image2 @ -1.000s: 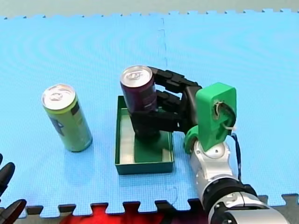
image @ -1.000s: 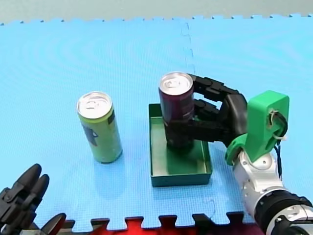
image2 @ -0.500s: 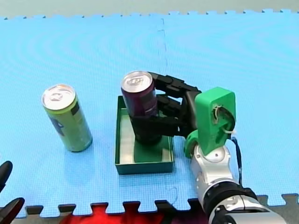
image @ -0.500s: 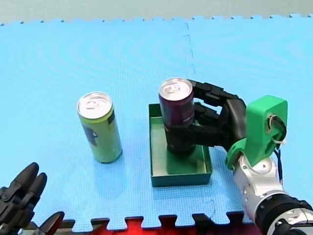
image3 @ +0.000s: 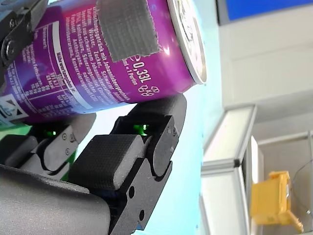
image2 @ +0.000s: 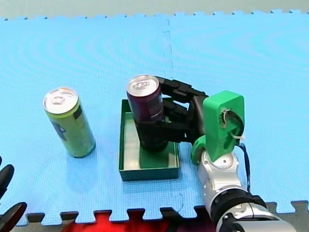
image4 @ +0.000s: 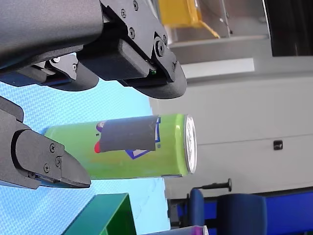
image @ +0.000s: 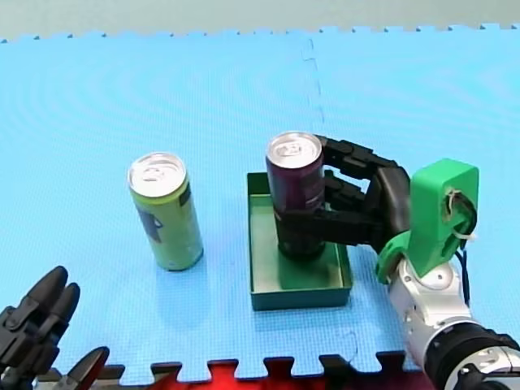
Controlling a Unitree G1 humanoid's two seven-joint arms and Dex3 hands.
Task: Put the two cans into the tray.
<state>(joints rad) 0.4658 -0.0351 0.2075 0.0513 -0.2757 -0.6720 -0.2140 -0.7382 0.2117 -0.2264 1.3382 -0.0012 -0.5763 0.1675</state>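
Observation:
A purple can stands upright inside the green tray, toward its far half. My right hand reaches in from the right and is shut on the can's side. The first wrist view shows the same purple can pressed against the black fingers. I cannot tell whether the can's base touches the tray floor. A green can stands upright on the blue mat, left of the tray, with nothing touching it. My left hand is at the near left corner, well short of the green can.
The blue foam mat stretches wide behind and beside the cans. Its toothed near edge runs just in front of the tray. In the second wrist view the green can lies beyond black fingers, apart from them.
My right hand has lowered the purple can a little deeper into the tray. The green can has not moved, and my left hand has barely moved.

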